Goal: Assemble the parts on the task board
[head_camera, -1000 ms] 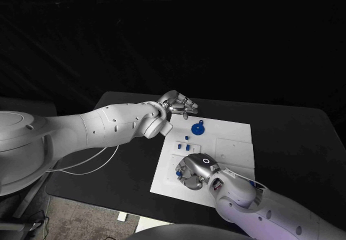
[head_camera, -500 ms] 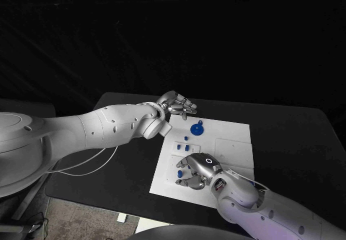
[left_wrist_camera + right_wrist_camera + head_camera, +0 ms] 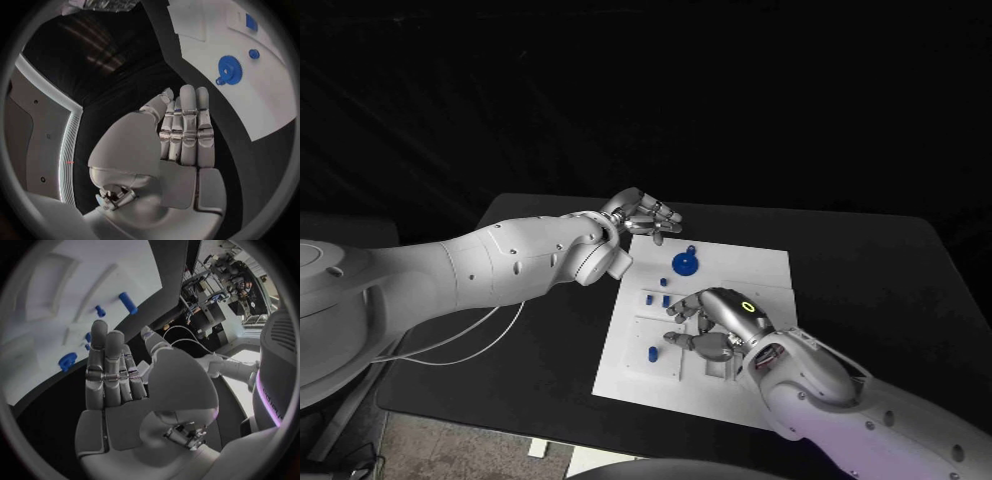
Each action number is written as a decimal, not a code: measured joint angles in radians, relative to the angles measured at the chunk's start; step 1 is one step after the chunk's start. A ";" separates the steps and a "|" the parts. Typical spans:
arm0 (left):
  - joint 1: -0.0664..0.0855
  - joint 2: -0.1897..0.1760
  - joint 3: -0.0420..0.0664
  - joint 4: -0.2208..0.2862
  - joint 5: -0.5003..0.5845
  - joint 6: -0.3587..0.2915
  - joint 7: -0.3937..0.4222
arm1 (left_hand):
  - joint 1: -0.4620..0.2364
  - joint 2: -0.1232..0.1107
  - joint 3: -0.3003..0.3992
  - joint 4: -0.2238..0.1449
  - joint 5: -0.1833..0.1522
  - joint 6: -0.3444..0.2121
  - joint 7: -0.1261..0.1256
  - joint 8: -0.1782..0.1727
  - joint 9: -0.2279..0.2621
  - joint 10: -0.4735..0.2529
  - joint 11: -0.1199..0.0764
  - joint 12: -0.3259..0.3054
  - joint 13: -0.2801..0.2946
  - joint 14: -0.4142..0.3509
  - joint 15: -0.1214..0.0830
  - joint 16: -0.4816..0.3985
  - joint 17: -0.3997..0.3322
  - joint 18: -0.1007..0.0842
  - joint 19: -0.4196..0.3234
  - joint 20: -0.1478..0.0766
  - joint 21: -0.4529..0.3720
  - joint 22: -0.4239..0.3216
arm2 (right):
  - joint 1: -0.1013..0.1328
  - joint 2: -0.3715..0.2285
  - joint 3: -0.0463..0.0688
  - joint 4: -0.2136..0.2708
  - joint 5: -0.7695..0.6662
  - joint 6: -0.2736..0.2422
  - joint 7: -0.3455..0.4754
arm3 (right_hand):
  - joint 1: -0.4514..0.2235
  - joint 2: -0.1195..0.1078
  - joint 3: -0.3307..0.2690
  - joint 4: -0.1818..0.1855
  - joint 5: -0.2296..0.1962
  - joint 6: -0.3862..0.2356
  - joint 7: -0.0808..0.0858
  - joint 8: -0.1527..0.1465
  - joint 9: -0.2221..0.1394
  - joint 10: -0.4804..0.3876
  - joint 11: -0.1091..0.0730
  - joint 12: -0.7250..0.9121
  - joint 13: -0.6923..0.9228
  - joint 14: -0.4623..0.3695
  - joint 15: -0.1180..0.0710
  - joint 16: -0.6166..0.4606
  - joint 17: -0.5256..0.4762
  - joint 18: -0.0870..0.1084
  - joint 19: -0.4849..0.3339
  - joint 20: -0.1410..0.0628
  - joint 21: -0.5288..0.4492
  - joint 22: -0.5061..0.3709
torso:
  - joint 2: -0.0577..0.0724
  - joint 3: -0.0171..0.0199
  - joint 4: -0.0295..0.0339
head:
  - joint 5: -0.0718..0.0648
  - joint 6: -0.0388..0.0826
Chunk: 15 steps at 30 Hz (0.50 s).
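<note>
Black table | white task board | dark backdrop

The right hand rises over the white task board with its fingers partly curled, close beside each other and holding nothing. On the board lie small blue parts: a long one near the board's edge next to the black table, a smaller one just beside it, and another one close to a different edge of the board, near the fingertips. The board also has shallow raised outlines on its white surface.
</note>
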 measured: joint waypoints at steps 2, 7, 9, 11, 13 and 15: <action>0.000 -0.002 0.000 0.000 0.000 0.000 0.000 | 0.000 0.000 0.000 0.000 0.000 0.000 0.000 0.000 0.000 0.000 0.000 0.000 0.000 0.000 0.000 0.000 0.000 0.000 0.000 0.000 0.000 0.000 | 0.011 -0.038 0.025 0.018 0.047 0.004 0.000 | -0.016 0.005 0.031 -0.008 0.000 0.030 -0.011 0.000 0.002 0.049 -0.016 0.000 0.002 0.009 -0.012 0.000 0.000 -0.001 0.003 -0.011 0.008 0.001 | 0.000 0.0003 -0.0010 | -0.011 0.007; 0.000 -0.010 0.000 0.001 0.000 0.001 0.000 | 0.000 0.000 0.000 0.000 0.000 0.000 0.000 0.000 0.000 0.000 0.000 0.000 0.000 0.000 0.000 0.000 0.000 0.000 0.000 0.000 0.000 0.000 | 0.046 -0.123 0.063 0.029 0.177 0.045 -0.008 | -0.074 0.024 0.029 -0.002 -0.016 0.052 -0.025 0.000 0.005 0.176 -0.052 0.049 0.043 0.023 -0.035 0.005 0.005 -0.025 -0.002 -0.034 0.030 0.011 | -0.001 0.0016 -0.0038 | -0.037 0.022; 0.000 -0.015 0.000 0.001 0.001 0.001 0.000 | 0.000 0.000 0.000 0.000 0.000 0.000 0.000 0.000 0.000 0.000 0.000 0.000 0.000 0.000 0.000 0.000 0.000 0.000 0.000 0.000 0.000 0.000 | 0.066 -0.161 0.075 0.025 0.241 0.090 -0.023 | -0.115 0.055 -0.025 0.002 -0.094 0.025 -0.026 0.000 0.005 0.159 -0.071 0.233 0.244 0.010 -0.051 0.024 0.037 -0.049 0.001 -0.056 0.035 0.027 | -0.001 0.0022 -0.0058 | -0.045 0.026; 0.000 -0.017 0.000 0.001 0.001 0.001 0.000 | -0.003 0.003 0.000 0.000 0.000 0.000 0.000 0.000 0.000 0.000 0.000 0.000 0.000 0.000 0.000 0.000 0.000 0.000 0.000 0.000 0.000 0.000 | 0.082 -0.194 0.082 0.014 0.299 0.141 -0.044 | -0.128 0.069 -0.033 0.002 -0.113 0.017 -0.028 0.000 0.007 0.066 -0.070 0.416 0.460 -0.004 -0.053 0.062 0.092 -0.063 0.000 -0.058 0.050 0.052 | -0.002 0.0042 -0.0084 | -0.055 0.030; 0.000 -0.018 0.000 0.002 0.001 0.001 0.000 | -0.003 0.003 0.000 0.000 0.000 0.000 0.000 0.000 0.000 0.000 0.000 0.000 0.000 0.000 0.000 0.000 0.000 0.000 0.000 0.000 0.000 0.000 | 0.089 -0.219 0.085 0.004 0.344 0.187 -0.068 | -0.128 0.068 -0.033 0.002 -0.116 0.018 -0.030 0.000 0.008 0.046 -0.075 0.466 0.522 -0.004 -0.053 0.070 0.110 -0.063 0.000 -0.058 0.055 0.065 | -0.003 0.0055 -0.0100 | -0.062 0.032; 0.000 -0.021 0.000 0.005 0.002 0.001 0.000 | -0.003 0.003 0.000 0.000 0.000 0.000 0.000 0.000 0.000 0.000 0.000 0.000 0.000 0.000 0.000 0.000 0.000 0.000 0.000 0.000 0.000 0.000 | 0.093 -0.241 0.086 -0.007 0.392 0.239 -0.101 | -0.131 0.064 -0.013 0.010 -0.112 0.039 -0.034 0.000 0.020 0.042 -0.079 0.553 0.613 -0.001 -0.056 0.138 0.199 -0.063 0.000 -0.058 0.070 0.083 | -0.003 0.0074 -0.0117 | -0.070 0.032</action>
